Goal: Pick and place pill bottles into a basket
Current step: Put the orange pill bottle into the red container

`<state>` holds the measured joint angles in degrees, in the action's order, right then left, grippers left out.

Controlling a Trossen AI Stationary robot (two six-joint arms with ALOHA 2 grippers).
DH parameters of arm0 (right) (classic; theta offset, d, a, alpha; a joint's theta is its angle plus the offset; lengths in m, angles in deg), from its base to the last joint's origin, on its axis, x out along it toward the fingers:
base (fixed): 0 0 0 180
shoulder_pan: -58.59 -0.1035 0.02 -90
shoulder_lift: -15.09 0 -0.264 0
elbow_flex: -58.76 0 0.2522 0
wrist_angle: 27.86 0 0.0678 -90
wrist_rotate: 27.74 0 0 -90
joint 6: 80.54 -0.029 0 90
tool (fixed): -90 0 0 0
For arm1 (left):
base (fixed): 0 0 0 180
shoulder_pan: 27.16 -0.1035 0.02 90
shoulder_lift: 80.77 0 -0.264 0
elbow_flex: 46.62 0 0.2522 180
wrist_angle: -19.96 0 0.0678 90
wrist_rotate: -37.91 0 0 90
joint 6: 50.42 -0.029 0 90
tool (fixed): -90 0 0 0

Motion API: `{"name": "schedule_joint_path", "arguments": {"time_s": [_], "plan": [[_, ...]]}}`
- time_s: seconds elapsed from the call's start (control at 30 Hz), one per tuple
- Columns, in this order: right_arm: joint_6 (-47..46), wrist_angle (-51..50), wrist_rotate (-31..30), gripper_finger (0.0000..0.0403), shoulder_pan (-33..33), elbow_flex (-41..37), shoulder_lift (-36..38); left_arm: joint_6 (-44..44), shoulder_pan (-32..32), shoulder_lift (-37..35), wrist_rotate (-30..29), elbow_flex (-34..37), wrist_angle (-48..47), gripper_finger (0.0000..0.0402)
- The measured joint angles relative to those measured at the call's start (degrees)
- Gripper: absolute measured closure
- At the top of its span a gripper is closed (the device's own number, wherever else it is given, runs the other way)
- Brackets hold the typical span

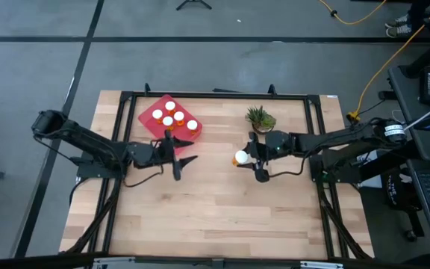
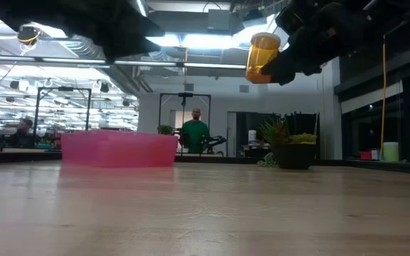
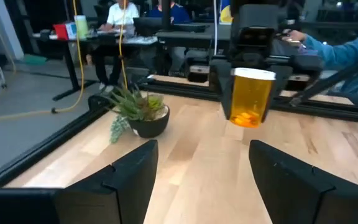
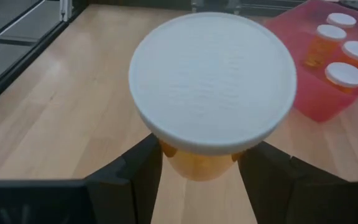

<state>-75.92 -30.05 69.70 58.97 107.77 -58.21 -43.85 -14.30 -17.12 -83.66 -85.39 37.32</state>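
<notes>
My right gripper [image 1: 246, 158] is shut on an orange pill bottle with a white cap [image 1: 240, 158], held high above the table's middle; it also shows in the low view [image 2: 263, 58] and the left wrist view [image 3: 251, 97]. The red basket [image 1: 149, 119] stands at the far left on its flat bottom and holds several capped bottles [image 1: 175, 116], all upright. My left gripper [image 1: 187, 152] hovers open and empty just near of the basket, its fingers [image 3: 120, 180] pointing toward the held bottle. My right gripper pinches the bottle's orange body [image 4: 194, 167] just under the white cap [image 4: 213, 81], one finger on each side. The fingers come roughly level from the table's right side. The bottle is lifted well clear of the table, cap up and nearly upright.
A small potted plant [image 1: 260, 118] stands at the far edge, just beyond the right gripper. A black frame [image 1: 215, 95] runs round the tabletop. Bare wood lies between the held bottle and the basket. People show in the room beyond the table.
</notes>
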Motion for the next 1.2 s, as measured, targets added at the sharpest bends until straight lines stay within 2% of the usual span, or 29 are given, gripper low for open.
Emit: {"name": "schedule_joint_path", "arguments": {"time_s": [0.17,0.27,0.37,0.47,0.63,0.93,1.2], "plan": [[0.0,0.7,0.0,0.0209,0.3,0.0,0.0,-0.3,-6.5,4.7,8.6,0.0,8.6,0.0155],[-0.3,0.7,0.1,0.0209,0.3,0.1,0.0,0.2,-9.9,8.8,13.6,-1.5,9.9,0.0155],[-1.1,0.5,0.2,0.0209,0.3,0.8,0.0,-0.3,-11.6,14.6,15.8,-5.2,9.6,0.0155],[-1.0,0.0,0.2,0.0209,0.3,1.4,0.0,-4.9,-12.0,20.1,17.4,-9.6,9.2,0.0155],[0.0,-0.3,0.2,0.0209,0.9,1.5,0.0,-8.0,-12.0,25.8,20.8,-15.9,9.4,0.0155],[0.2,-0.6,0.3,0.0209,1.0,1.5,0.0,-7.7,-11.8,28.6,26.1,-20.9,9.0,0.0155],[0.4,-0.7,0.3,0.0209,1.0,1.5,0.0,-5.3,-11.7,28.7,26.9,-21.2,8.5,0.0155]]}}
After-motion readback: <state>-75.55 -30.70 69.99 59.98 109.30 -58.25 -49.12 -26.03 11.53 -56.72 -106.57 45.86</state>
